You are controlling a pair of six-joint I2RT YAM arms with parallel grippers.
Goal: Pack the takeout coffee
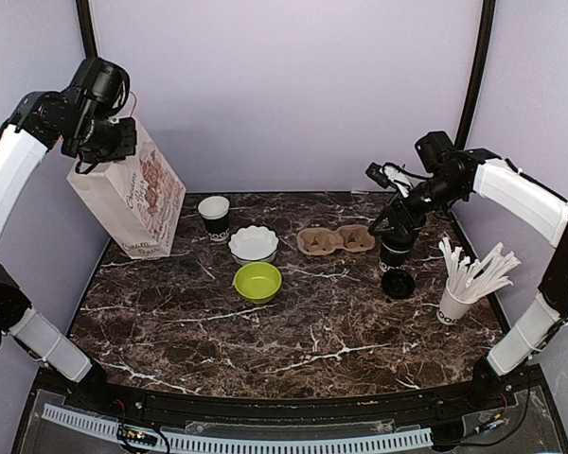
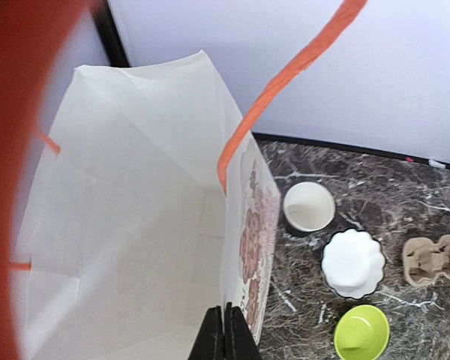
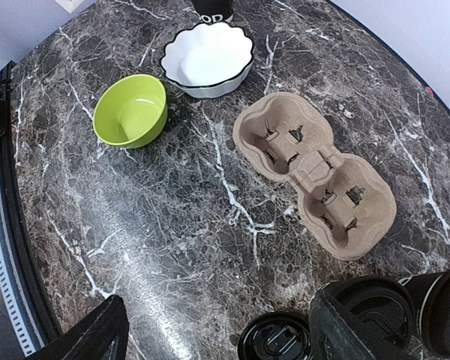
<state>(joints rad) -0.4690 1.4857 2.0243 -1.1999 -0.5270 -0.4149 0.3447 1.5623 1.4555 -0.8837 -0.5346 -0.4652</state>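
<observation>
Shows the left claw (image 2: 225, 334) pinched shut on the rim of the paper bag (image 1: 131, 203), hoisting it at the left rear corner of the counter (image 1: 293, 331). Holds the bag tilted with its mouth spread wide, presumably to offer a ready opening for loading. Seems to leave the bag's lower corner resting on the marble, though hard to confirm from above.

Places the right claw (image 3: 217, 319) low over the right rear of the counter, jaws spread wide and gripping nothing. Sets the takeout coffee (image 3: 379, 300) upright, lid on, just beside one finger. Note a loose black lid (image 3: 274, 341) lying between the fingers, and another black cup (image 3: 444, 307) just beyond the coffee.

Leaves the cardboard cup carrier (image 3: 315, 172) unloaded near the coffee, probably the closer destination. Crowds the right edge with a cup of white sticks (image 1: 459, 298) toward the front.

Offers open marble across the centre and front. Interrupts the straight path to the bag with a green bowl (image 1: 257, 282), a white scalloped bowl (image 1: 254, 244) and a lidless black cup (image 1: 214, 218).
</observation>
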